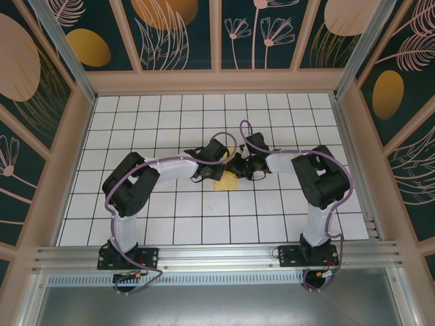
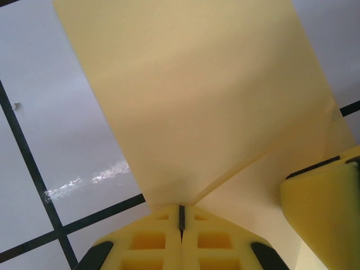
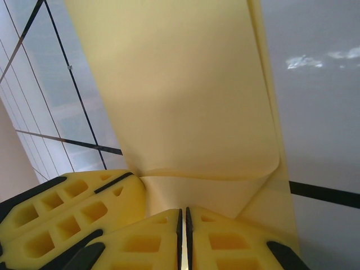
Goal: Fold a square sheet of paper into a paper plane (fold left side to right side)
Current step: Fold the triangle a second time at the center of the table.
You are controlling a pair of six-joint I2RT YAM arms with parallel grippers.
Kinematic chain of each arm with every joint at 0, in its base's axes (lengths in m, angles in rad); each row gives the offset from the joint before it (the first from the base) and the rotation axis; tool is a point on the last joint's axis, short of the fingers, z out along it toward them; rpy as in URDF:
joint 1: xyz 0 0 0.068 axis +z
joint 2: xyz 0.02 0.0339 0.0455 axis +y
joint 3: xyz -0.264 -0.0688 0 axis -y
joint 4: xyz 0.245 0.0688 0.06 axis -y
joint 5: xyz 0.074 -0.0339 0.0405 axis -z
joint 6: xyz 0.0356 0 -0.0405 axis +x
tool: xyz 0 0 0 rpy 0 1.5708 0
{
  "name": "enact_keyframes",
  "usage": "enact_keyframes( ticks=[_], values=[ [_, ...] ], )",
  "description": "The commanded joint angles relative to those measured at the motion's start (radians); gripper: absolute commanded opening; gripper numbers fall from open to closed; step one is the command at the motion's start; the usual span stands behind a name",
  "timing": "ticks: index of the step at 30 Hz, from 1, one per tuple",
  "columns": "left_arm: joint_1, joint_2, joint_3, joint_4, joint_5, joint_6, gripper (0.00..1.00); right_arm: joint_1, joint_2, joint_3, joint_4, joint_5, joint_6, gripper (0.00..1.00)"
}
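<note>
The square sheet of paper [image 1: 225, 181] is yellow and lies mid-table, mostly hidden under both grippers. In the left wrist view a flap of the sheet [image 2: 202, 95] rises from the jaw tips, with a crease running up to the right. My left gripper [image 2: 181, 216] is shut on the sheet's edge. My right gripper [image 3: 183, 222] has its jaws almost together on a curled-over part of the sheet [image 3: 185, 95]. Seen from above, the left gripper [image 1: 221, 168] and the right gripper [image 1: 239, 166] meet tip to tip over the paper. No paper plane shape shows.
The white grid table [image 1: 170, 210] is walled by beige frames [image 1: 61, 156] on three sides, with a metal rail [image 1: 217, 255] along the near edge. A yellow finger of the right gripper [image 2: 320, 208] crowds the left wrist view, and left fingers [image 3: 62, 216] sit beside the right jaws.
</note>
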Motion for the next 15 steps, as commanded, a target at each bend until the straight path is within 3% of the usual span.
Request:
enact_keyframes(
  ticks=[1,15],
  values=[
    [0.005,0.035,0.018,0.013,-0.023,-0.017,0.0,0.004,0.015,0.01,-0.038,0.019,-0.022,0.15],
    [0.005,0.045,0.023,0.013,-0.029,-0.022,0.0,0.002,0.027,0.002,-0.074,0.037,-0.031,0.15]
  ],
)
